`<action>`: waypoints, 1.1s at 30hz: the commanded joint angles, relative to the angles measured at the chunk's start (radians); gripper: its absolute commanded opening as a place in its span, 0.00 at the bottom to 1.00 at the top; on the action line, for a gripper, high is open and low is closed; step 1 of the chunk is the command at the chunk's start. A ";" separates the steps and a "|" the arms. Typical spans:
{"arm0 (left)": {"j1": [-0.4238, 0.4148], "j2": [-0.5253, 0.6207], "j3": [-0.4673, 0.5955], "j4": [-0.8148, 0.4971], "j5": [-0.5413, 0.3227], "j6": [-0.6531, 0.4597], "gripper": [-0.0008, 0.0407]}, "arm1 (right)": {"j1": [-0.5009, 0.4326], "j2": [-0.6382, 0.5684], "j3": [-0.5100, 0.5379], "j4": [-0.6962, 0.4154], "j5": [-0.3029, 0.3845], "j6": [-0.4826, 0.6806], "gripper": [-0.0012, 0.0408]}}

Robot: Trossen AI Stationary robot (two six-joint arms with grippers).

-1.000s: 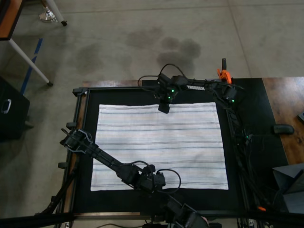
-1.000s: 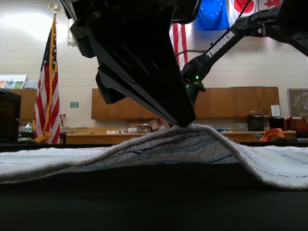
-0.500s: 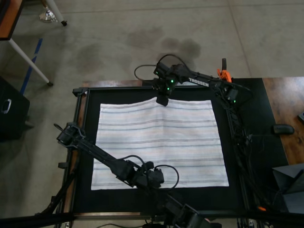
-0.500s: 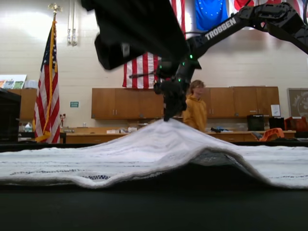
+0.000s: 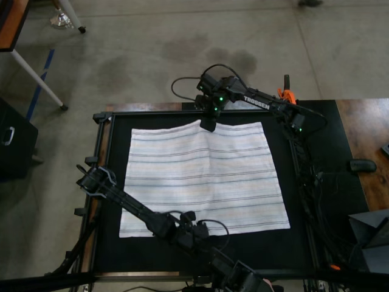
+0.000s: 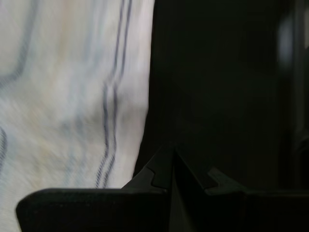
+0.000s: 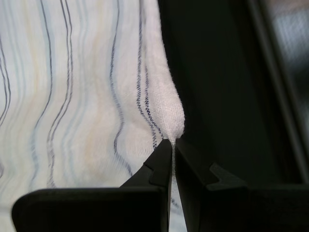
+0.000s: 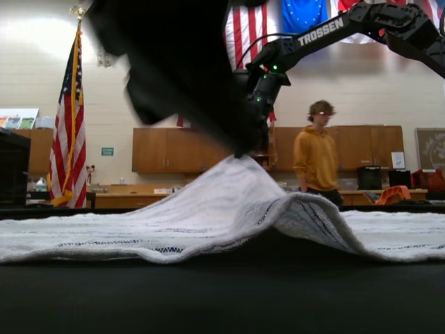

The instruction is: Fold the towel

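Note:
The towel [image 5: 203,176], white with thin dark and pale-blue stripes, lies spread on the black work surface [image 5: 112,201]. My right gripper [image 5: 208,126] is shut on the middle of its far edge, and the right wrist view shows the hem [image 7: 171,123] pinched between the fingertips. In the exterior view the towel [image 8: 208,209] rises to a peak at that gripper [image 8: 254,146]. My left gripper [image 5: 203,233] is shut on nothing. It hovers over bare black surface just off the towel's near edge [image 6: 72,96]. Its arm is a dark blur [image 8: 174,69] in the exterior view.
A black frame rail [image 5: 302,182] with cables runs along the top view's right. An orange clamp [image 5: 284,94] sits at the far right corner, and a computer mouse [image 5: 363,164] lies on the wooden table. A person in a yellow hoodie [image 8: 318,160] stands far behind.
The left gripper let go of the near edge and now sits off the towel. The right gripper lifted the far edge and drew the towel toward the far side.

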 commanded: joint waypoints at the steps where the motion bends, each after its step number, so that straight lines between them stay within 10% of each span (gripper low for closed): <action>1: 0.002 0.023 0.003 -0.008 0.000 -0.003 0.02 | 0.000 0.000 -0.022 0.002 0.001 -0.020 0.03; 7: 0.003 0.022 0.003 0.031 -0.001 0.033 0.07 | -0.002 0.000 -0.040 0.007 0.002 -0.029 0.03; 17: 0.004 0.065 -0.007 0.055 -0.082 0.004 0.47 | -0.005 0.003 -0.016 0.008 0.002 -0.027 0.03; 23: 0.002 0.055 -0.007 0.028 -0.222 0.011 0.48 | -0.006 0.002 -0.028 -0.002 0.002 -0.028 0.03; 33: 0.001 0.113 -0.007 0.072 -0.203 -0.001 0.48 | -0.009 0.003 -0.019 -0.014 0.002 -0.021 0.03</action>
